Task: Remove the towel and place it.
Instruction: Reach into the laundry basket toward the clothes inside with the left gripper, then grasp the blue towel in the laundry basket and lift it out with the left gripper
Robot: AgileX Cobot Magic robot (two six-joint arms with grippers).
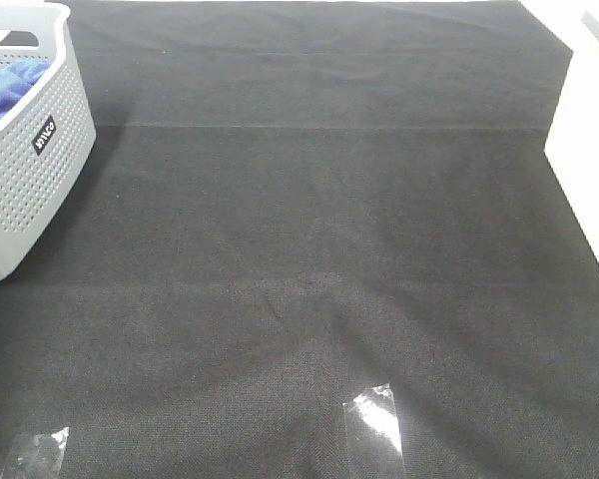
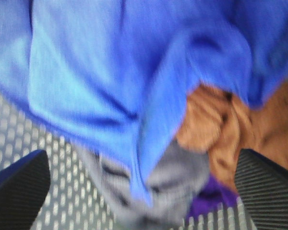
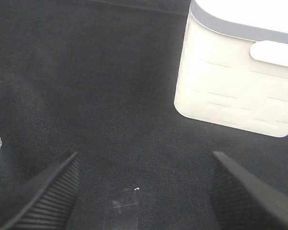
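Note:
The royal-blue towel [image 1: 8, 88] lies crumpled inside the grey perforated basket [image 1: 30, 190] at the far left of the table. The left wrist view looks straight down on the towel [image 2: 110, 72] from close up, blurred, with my left gripper [image 2: 141, 191] open just above it, a finger on either side and nothing between them. My right gripper [image 3: 144, 196] is open over bare black cloth, holding nothing. Neither gripper shows in the exterior view.
Under the towel lie an orange-brown cloth [image 2: 221, 129], a grey cloth [image 2: 177, 177] and a bit of purple cloth [image 2: 211, 199]. A white container [image 3: 240, 67] stands at the right, also seen as a white container [image 1: 589, 150]. Clear tape strips [image 1: 374, 424] mark the black table cover [image 1: 319, 249].

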